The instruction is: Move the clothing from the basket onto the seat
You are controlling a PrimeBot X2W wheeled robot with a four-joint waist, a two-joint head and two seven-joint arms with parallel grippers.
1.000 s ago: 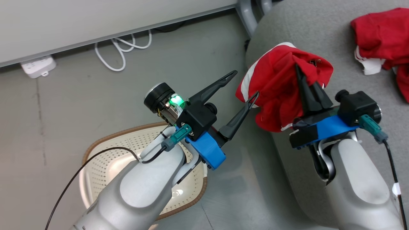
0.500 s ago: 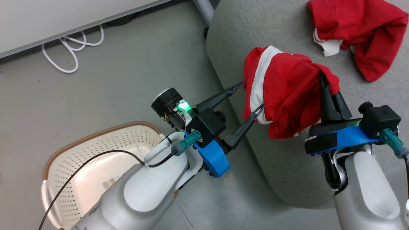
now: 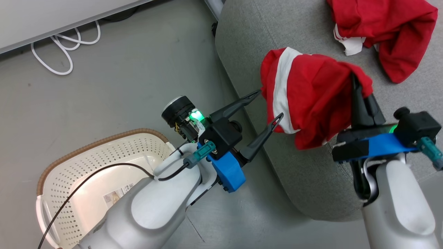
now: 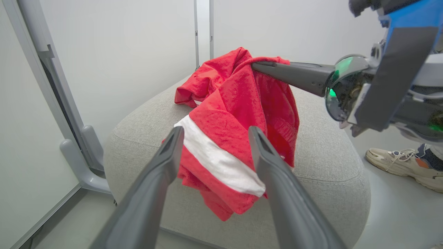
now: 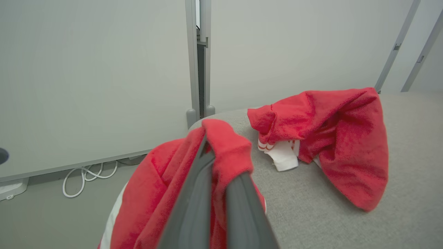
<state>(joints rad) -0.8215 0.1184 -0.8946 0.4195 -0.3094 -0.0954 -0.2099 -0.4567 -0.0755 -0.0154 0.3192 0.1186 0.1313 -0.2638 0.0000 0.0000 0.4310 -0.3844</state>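
While right tool point(image 3: 355, 81) pinches one garment point(image 3: 311, 100), second garment point(image 3: 391, 27) lies on seat point(image 3: 249, 45).

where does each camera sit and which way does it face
head view: on the head, looking down at basket and seat; both forearms, open left claw, shut right claw.
left wrist view: faces the held garment past its own fingers; right claw alongside.
right wrist view: faces the second garment and wall past its own fingers.
shared: all three show the held garment and seat.
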